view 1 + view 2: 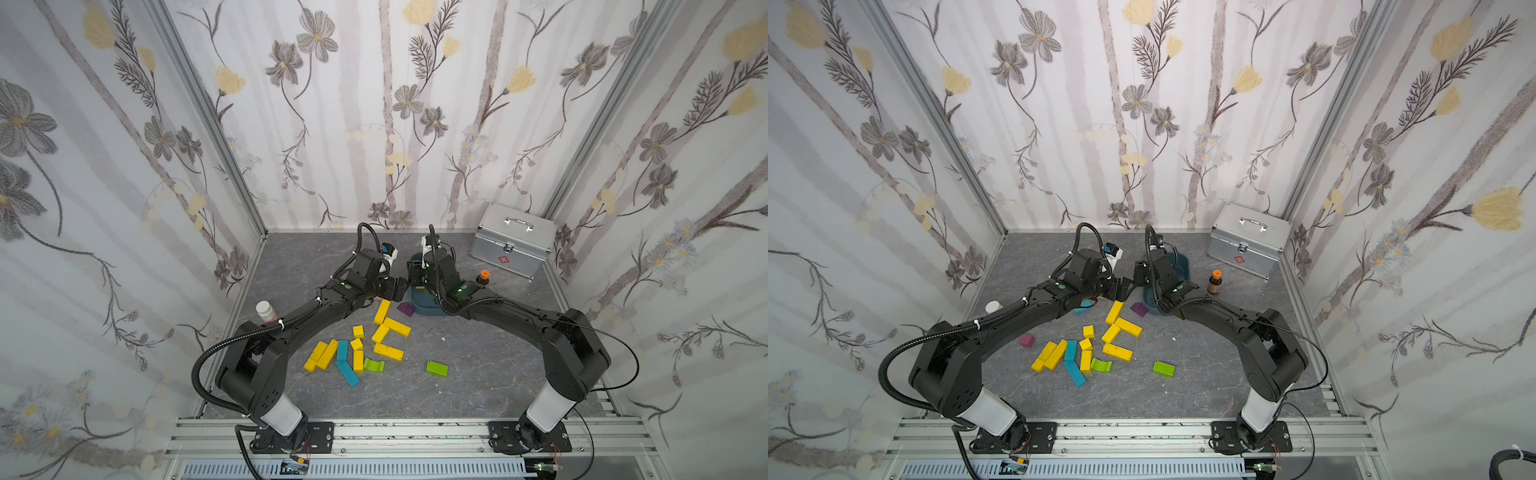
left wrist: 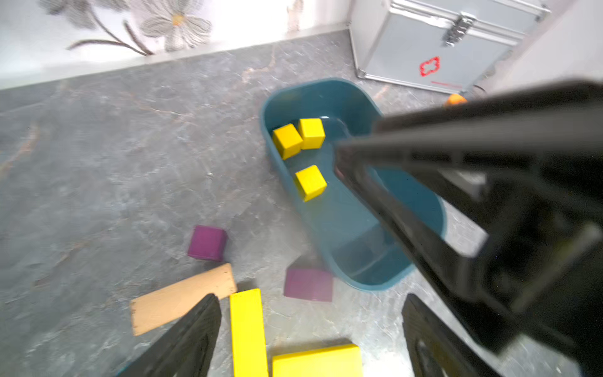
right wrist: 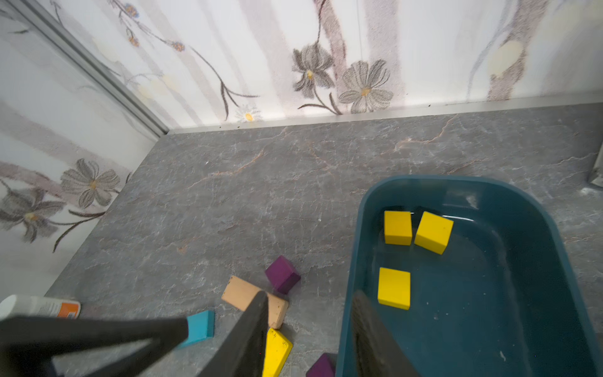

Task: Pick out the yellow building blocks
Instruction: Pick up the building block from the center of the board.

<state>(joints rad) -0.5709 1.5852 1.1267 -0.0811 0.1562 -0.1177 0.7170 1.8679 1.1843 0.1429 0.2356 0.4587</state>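
Tally: three yellow cubes (image 3: 394,288) sit in teal bin (image 3: 456,179), about nine yellow building blocks (image 1: 397,326) lie nearer on table (image 1: 478,374); left gripper (image 2: 311,303) wide, right gripper (image 3: 310,295) narrower, both empty.

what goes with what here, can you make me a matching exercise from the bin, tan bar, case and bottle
Things
1. bin
2. tan bar
3. case
4. bottle

Descriptions
a. has an orange cap
b. holds three yellow cubes
c. lies beside a purple block
d. bears a red cross on its front

Pairs: 1-b, 2-c, 3-d, 4-a
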